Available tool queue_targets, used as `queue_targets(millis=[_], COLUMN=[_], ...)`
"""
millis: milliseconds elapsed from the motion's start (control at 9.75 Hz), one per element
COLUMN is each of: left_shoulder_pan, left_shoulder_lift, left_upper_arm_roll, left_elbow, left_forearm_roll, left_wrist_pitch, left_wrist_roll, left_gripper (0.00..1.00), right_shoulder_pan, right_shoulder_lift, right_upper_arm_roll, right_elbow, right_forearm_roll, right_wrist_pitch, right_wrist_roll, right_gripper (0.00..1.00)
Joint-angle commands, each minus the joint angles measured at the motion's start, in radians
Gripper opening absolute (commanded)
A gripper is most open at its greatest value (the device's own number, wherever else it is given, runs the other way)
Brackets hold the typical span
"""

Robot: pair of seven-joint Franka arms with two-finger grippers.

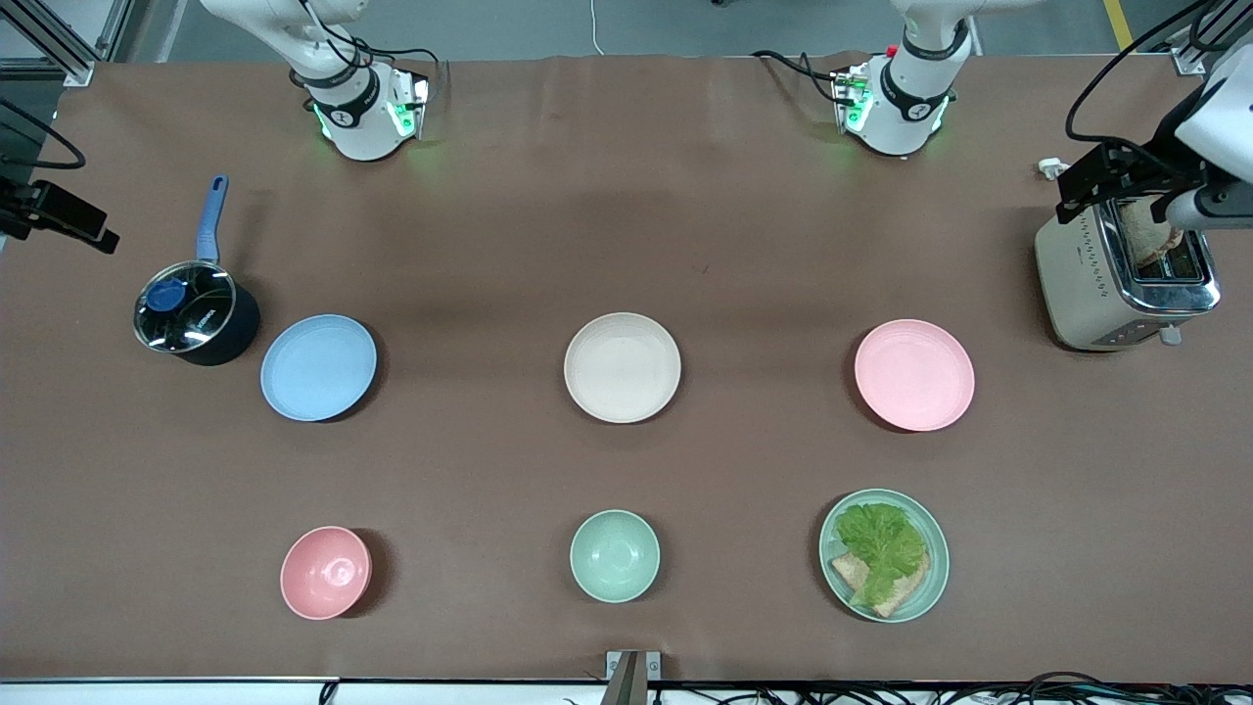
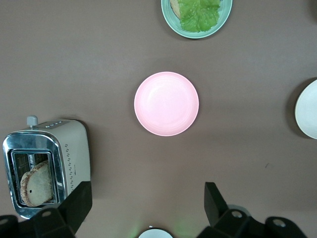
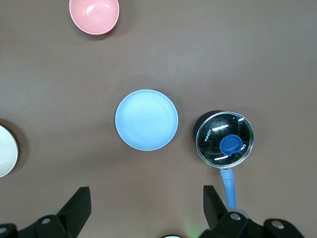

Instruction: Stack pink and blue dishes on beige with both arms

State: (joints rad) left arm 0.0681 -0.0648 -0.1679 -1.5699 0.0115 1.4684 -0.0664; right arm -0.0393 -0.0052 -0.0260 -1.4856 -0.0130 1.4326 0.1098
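Faint white lettering on the saucepan's glass lid (image 3: 225,144), possibly "KONKA"

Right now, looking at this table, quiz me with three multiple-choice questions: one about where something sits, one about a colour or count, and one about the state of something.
1. What stands beside the blue plate?
A. the toaster
B. the lidded pot
C. the green bowl

2. How many bowls are on the table?
A. one
B. two
C. four

3. How are the left gripper and right gripper?
A. both open, holding nothing
B. both shut on plates
C. one holds the beige plate

Answers: B, the lidded pot nearly touches the plate's edge. B, a pink bowl and a green bowl. A, each wrist view shows fingers spread apart.
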Motion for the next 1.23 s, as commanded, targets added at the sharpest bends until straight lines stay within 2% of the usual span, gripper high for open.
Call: queue_targets(millis=[0,205,308,410,513,718,923,1128], left_shoulder_pan=[0.01,0.056,0.091,0.116,0.146,0.173,0.211,0.211], left_shoulder_lift=[-0.003,0.047,0.083,0.109,0.115,0.14,0.245,0.348], left_upper_arm_roll=[-0.001,0.002,0.002,0.002,0.002,0.002,-0.001,-0.001], left_elbow=[-0.024,-0.006,-0.018,-0.068,-0.169,-0.354,-0.464,-0.583], left_forearm_roll=[-0.016,-0.01,-0.013,-0.009,-0.008,-0.008,-0.013,-0.013], left_wrist_pitch=[0.007,0.033,0.082,0.155,0.276,0.508,0.722,0.994], left_wrist_roll=[0.013,0.064,0.115,0.143,0.187,0.241,0.322,0.358], left_gripper=[1.0,1.0,1.0,1.0,1.0,1.0,1.0,1.0], right_shoulder_pan=[-0.011,-0.01,-0.013,-0.022,-0.028,-0.047,-0.065,-0.083], right_shoulder_lift=[0.002,0.004,0.004,0.028,0.066,0.192,0.314,0.34], right_upper_arm_roll=[0.008,0.008,0.008,0.006,0.006,-0.003,-0.023,-0.047], right_elbow=[0.008,-0.001,-0.03,-0.086,-0.144,-0.177,-0.205,-0.359], right_forearm_roll=[-0.01,-0.01,-0.008,-0.008,-0.008,-0.008,-0.007,0.01], right_wrist_pitch=[-0.004,-0.007,-0.004,0.041,0.122,0.242,0.365,0.582], right_wrist_roll=[-0.012,-0.013,-0.039,-0.098,-0.151,-0.209,-0.287,-0.41], right_gripper=[1.0,1.0,1.0,1.0,1.0,1.0,1.0,1.0])
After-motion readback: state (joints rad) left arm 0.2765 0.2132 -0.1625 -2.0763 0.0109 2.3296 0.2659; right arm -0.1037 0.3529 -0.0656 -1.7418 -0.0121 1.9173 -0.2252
